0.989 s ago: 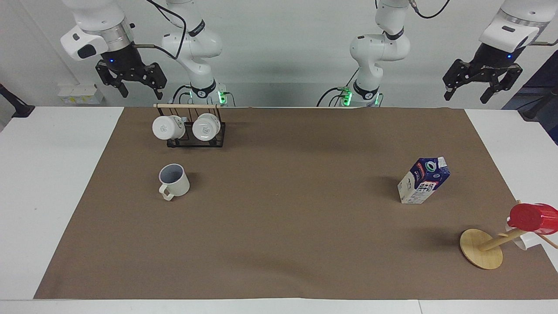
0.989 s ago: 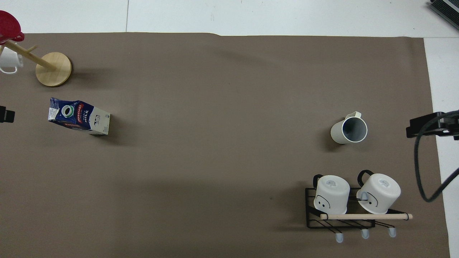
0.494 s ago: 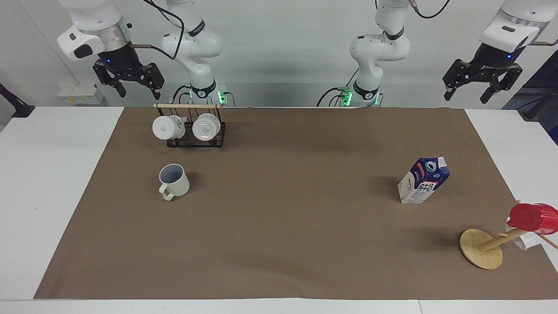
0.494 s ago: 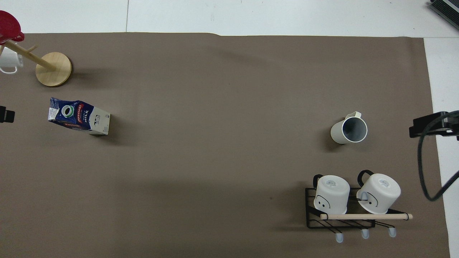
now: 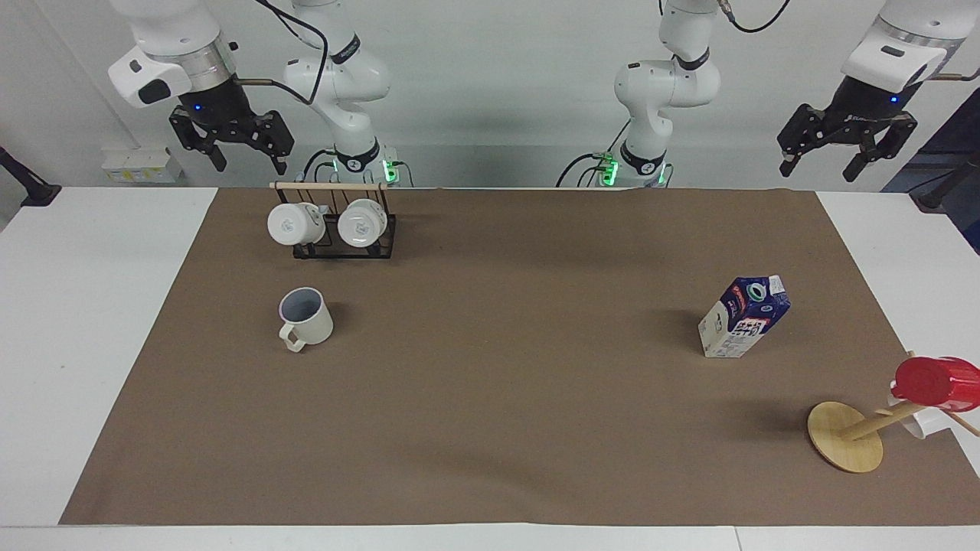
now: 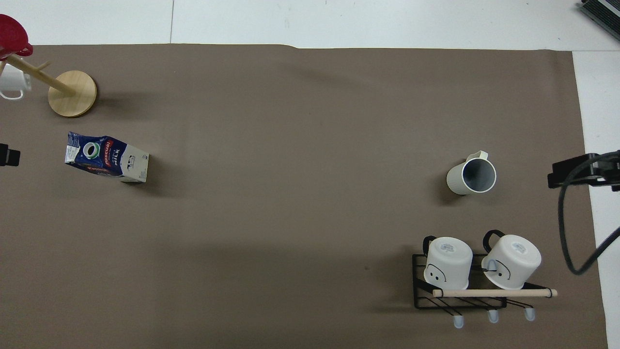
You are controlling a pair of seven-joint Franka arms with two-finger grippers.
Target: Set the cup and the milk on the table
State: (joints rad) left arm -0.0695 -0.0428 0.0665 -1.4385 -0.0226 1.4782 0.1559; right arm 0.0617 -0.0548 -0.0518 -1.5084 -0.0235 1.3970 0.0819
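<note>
Brown mat (image 5: 490, 398): covers most of the white table (image 5: 84, 306); unchanged from the earlier frames.
Change, right gripper (image 5: 240, 150): it shifted slightly over the last second and now sits a little toward the rack again; all objects on the mat are where they were.
Change, left gripper (image 5: 847, 155): no visible movement; this arm waits.
Right gripper state: fingers spread wide, holding nothing, touching nothing; raised above the table edge at the right arm's end, close to the rack (image 5: 344, 241).
Left gripper state: fingers spread wide, empty, clear of all objects; raised above the table edge at the left arm's end.
Cup (image 5: 306, 316): upright on the mat, opening up, handle pointing away from the robots; farther from the robots than the rack, toward the right arm's end.
Milk (image 5: 744, 317): standing on the mat toward the left arm's end, well apart from the cup; nearer to the robots than the wooden stand (image 5: 846, 436).
Rack contents: two white mugs (image 6: 448, 261).
Stand contents: red cup (image 5: 935, 381) hung at its top.
</note>
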